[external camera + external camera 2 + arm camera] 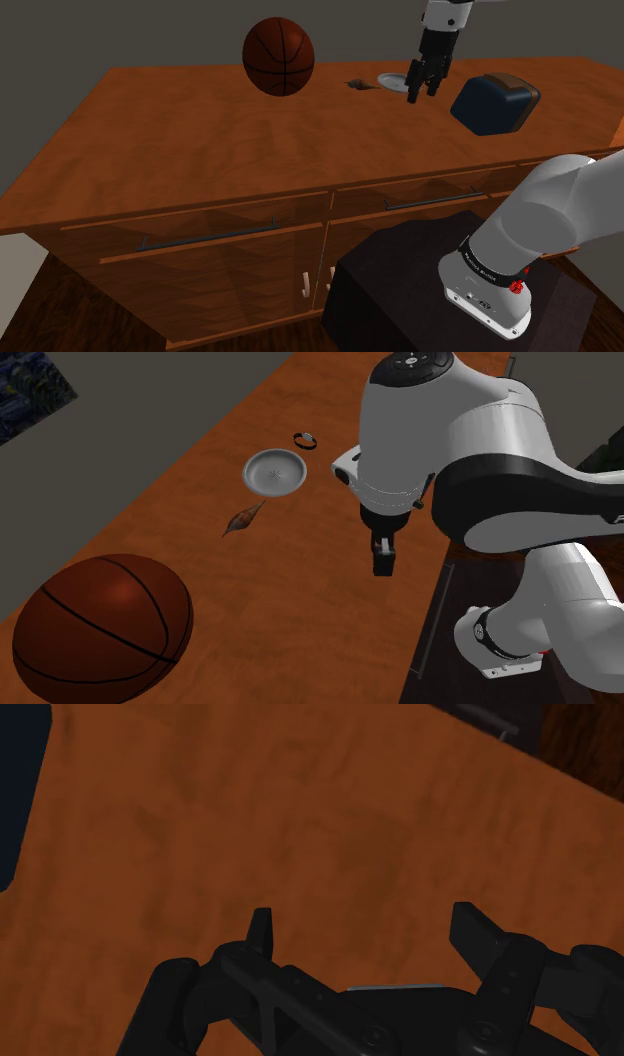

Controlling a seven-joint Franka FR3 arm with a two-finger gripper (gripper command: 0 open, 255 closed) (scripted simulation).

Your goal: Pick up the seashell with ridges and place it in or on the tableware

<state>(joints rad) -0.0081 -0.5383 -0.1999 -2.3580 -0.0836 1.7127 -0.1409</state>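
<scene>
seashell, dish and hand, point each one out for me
seashell (243, 520): second exterior view, middle of its brown body
dish (260, 478): second exterior view, bare grey inside near the rim
hand (422, 97): shoulder view, midway between its two open fingertips

Open wood under the gripper, bulk on either flank

The gripper (421, 95) hangs with its fingers apart over a bare stretch of dresser top (200, 150). The seashell (243, 519), shallow grey dish (275, 472) and small ring (306, 440) all lie low. A basketball (279, 56) stands tall beyond them at the shoulder view's left. A dark blue box (494, 102) crowds the gripper's other side.
</scene>
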